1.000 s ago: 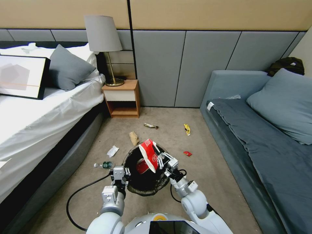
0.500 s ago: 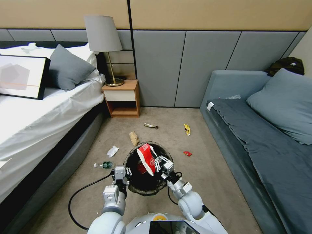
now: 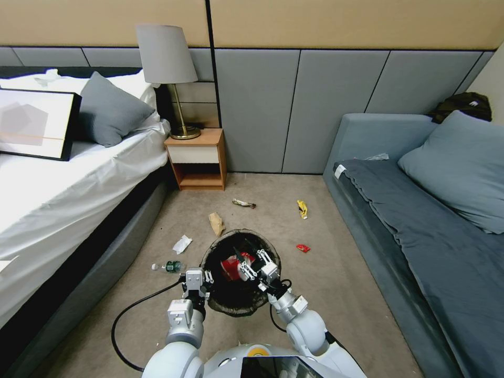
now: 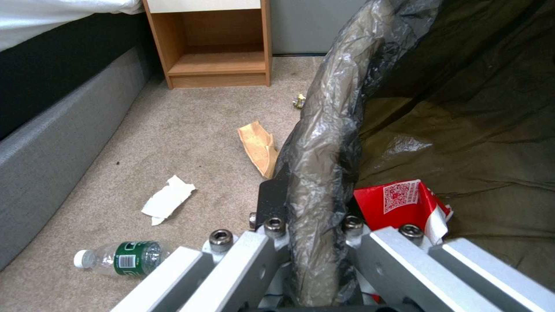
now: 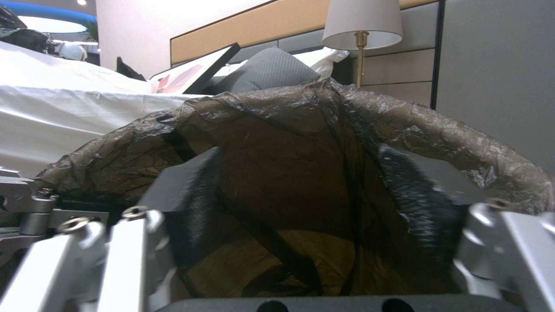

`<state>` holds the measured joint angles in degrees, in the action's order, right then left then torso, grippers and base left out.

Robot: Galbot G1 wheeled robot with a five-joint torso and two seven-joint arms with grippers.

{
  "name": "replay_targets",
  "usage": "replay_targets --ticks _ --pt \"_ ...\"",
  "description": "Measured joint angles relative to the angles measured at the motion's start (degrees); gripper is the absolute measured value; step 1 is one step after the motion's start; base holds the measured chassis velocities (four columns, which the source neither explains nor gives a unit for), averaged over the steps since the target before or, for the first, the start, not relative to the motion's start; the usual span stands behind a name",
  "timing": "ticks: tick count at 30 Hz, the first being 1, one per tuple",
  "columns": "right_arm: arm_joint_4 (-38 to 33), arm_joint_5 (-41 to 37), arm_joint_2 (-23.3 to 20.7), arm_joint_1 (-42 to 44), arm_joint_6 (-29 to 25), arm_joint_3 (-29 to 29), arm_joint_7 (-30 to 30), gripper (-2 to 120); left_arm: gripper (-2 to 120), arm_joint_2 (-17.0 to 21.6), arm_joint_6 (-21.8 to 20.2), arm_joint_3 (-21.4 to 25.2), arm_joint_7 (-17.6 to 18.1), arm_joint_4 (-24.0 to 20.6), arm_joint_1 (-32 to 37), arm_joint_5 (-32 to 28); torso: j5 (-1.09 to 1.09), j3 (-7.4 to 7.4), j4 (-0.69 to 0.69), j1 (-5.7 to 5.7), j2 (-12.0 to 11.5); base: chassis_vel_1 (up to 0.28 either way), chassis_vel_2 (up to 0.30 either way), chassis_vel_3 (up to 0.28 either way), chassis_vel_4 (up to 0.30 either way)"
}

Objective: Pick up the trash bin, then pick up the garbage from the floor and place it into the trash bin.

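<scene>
Our left gripper (image 4: pixel 315 242) clamps the trash bin's (image 3: pixel 210 262) crinkled bag-lined rim; our right gripper (image 5: pixel 306 203), spread empty, hangs above the glossy red-and-white wrapper (image 3: pixel 232 263) inside.

The trash bin (image 3: pixel 239 275) hides its white wall under the bag, and the red wrapper (image 4: pixel 402 203) inside lies partly behind the left tool (image 4: pixel 306 242).

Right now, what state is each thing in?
Bin: standing on floor.
Left hand: shut on bin rim.
Right hand: open over the bin.
Red wrapper: inside bin.
Bottle: lying on floor.
Tissue: on floor.
Lamp: off.
</scene>
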<state>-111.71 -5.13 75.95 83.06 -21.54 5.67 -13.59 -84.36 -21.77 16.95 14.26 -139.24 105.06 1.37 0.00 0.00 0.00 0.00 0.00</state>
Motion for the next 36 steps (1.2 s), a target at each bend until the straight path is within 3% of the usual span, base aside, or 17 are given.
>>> replay_targets --ticks 2,6,19,21,23,25,30,36 --pt "-0.3 0.1 -0.1 0.1 0.0 0.0 0.0 92 0 0.1 0.0 0.0 0.0 0.0 0.0 0.0 0.00 0.00 0.00 0.00 0.0 0.000 0.000 0.000 0.000" --pt "-0.9 0.1 -0.2 0.3 0.0 0.0 0.0 100 0 0.1 0.0 -0.1 0.0 0.0 0.0 0.0 0.00 0.00 0.00 0.00 0.0 0.000 0.000 0.000 0.000" --pt "-6.7 1.7 -0.1 1.6 -1.0 0.8 0.2 100 0 0.2 0.0 0.2 0.0 0.0 0.1 0.0 0.00 0.00 0.00 0.00 0.0 0.000 0.000 0.000 0.000" --pt "-12.9 3.6 1.0 2.8 -2.2 2.8 3.2 100 0 0.1 0.1 0.5 0.0 0.2 0.1 0.0 0.00 0.00 0.00 0.00 0.0 0.000 0.000 0.000 0.000" --pt "-13.4 3.8 1.2 3.0 -2.3 3.1 3.7 100 0 0.1 0.1 0.6 0.0 0.2 0.1 0.0 0.00 0.00 0.00 0.00 0.0 0.000 0.000 0.000 0.000" --pt "-17.2 5.0 2.2 4.2 -2.8 5.6 8.9 100 0 0.1 0.1 0.8 0.0 0.3 0.1 0.0 0.00 0.00 0.00 0.00 0.0 0.000 0.000 0.000 0.000" --pt "-18.9 5.2 4.0 7.5 -3.8 9.6 15.3 100 0 -0.1 0.2 1.1 0.0 0.4 0.0 -0.2 0.00 -0.01 0.00 0.00 0.0 0.000 0.000 0.000 0.000" --pt "-16.5 7.3 6.0 10.3 -7.3 15.2 18.1 100 0 -0.1 0.2 1.5 0.0 0.3 0.2 -0.4 0.01 0.00 0.00 0.00 0.0 0.000 0.000 0.000 0.000"
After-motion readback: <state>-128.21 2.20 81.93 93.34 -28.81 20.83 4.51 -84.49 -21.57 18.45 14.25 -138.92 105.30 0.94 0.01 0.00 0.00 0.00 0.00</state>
